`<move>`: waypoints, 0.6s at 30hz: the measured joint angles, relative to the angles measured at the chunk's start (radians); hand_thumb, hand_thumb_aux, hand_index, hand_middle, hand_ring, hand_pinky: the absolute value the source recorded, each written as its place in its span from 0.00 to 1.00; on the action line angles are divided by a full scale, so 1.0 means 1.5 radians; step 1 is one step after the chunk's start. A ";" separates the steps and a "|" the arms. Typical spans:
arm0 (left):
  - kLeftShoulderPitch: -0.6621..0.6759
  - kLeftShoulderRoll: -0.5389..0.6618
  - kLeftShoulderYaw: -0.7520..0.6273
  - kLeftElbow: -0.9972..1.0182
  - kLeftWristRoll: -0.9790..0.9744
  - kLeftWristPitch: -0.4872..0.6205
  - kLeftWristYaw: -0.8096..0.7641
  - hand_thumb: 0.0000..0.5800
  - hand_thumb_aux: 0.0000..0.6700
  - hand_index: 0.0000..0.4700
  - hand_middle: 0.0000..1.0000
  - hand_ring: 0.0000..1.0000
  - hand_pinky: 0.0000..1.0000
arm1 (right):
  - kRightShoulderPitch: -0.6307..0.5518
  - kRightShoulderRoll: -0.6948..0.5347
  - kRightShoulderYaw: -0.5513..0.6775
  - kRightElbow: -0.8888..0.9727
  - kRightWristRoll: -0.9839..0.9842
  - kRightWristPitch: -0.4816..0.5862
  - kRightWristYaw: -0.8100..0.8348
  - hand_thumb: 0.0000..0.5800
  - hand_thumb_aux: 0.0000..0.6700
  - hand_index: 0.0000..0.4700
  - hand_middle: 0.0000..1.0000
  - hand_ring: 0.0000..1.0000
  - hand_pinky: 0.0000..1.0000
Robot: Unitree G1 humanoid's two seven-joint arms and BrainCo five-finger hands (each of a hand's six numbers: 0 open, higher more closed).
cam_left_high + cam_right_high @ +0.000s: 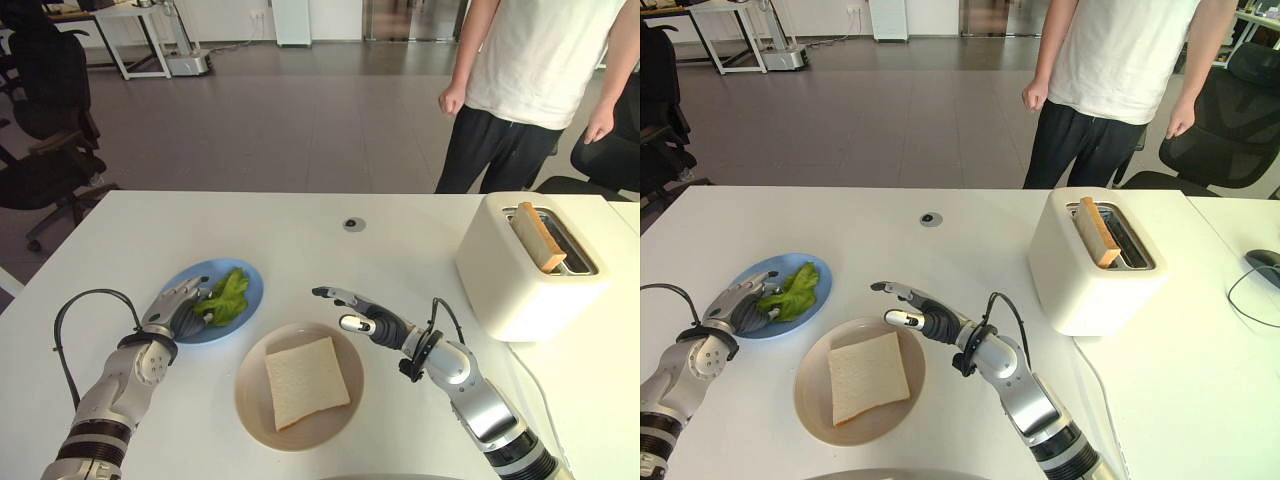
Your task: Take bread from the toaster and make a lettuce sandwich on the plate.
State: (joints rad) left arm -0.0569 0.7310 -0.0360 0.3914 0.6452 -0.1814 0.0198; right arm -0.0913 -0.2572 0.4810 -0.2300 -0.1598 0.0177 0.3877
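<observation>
free: bare table [330,250] between blue plate [252,285] and toaster [510,280] | obstacle: toaster at right

You had a white tabletop [330,250] w/ a small round grey disc [354,224] set in it near the far edge. Grey floor [260,120] beyond. Black office chair [45,130] at far left, another [1230,110] at far right. White-topped table [130,20] stood at the back-left. Small dark item [1265,258] lay at the tabletop's right edge.

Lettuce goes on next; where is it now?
Left side: the lettuce lies on the blue plate, up-left of the tan plate with bread, the left hand beside it.
</observation>
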 measured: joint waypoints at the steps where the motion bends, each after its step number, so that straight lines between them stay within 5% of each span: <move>1: 0.000 0.000 0.000 0.000 0.000 -0.002 0.002 1.00 1.00 1.00 0.00 0.00 0.00 | 0.000 0.000 -0.001 0.000 0.000 0.000 0.000 0.00 0.00 0.00 0.00 0.00 0.00; 13: 0.045 0.035 0.064 -0.148 -0.010 -0.026 0.054 1.00 1.00 1.00 0.00 0.00 0.00 | 0.004 0.008 -0.010 -0.001 -0.005 -0.005 -0.003 0.00 0.00 0.00 0.00 0.00 0.00; 18: 0.125 0.044 0.137 -0.293 -0.109 -0.027 -0.016 1.00 1.00 1.00 0.00 0.00 0.00 | 0.004 0.011 -0.019 -0.002 -0.005 -0.009 -0.006 0.00 0.00 0.00 0.00 0.00 0.00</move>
State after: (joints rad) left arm 0.1299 0.7965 0.1699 -0.0487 0.4813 -0.2223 -0.0048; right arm -0.0857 -0.2413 0.4527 -0.2331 -0.1679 0.0038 0.3793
